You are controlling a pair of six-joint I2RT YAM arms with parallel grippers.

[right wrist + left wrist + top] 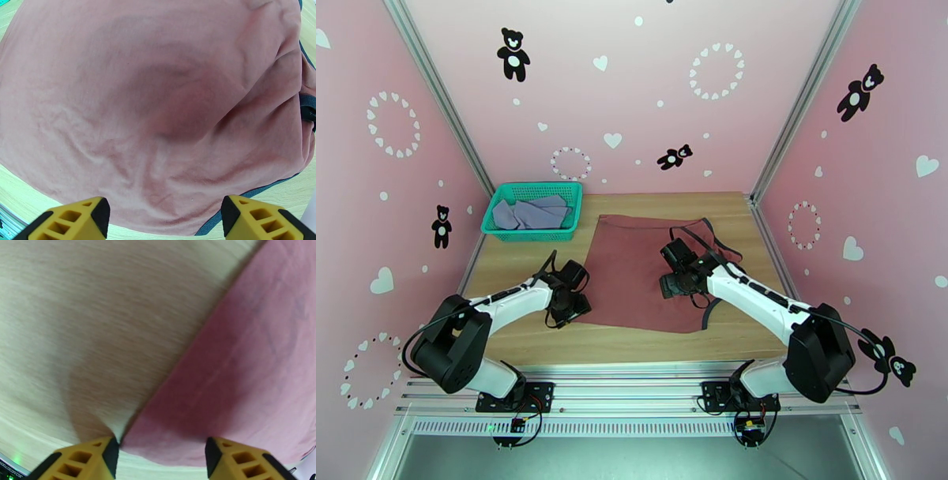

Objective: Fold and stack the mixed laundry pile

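Left tool (160, 448) parted, at tank top (245, 358) corner | right tool (164, 206) parted above it

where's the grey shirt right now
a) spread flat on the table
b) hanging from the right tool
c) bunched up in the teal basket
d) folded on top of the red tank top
c: the grey shirt lies crumpled inside the teal basket at the far left, while the red tank top is spread on the table by itself.
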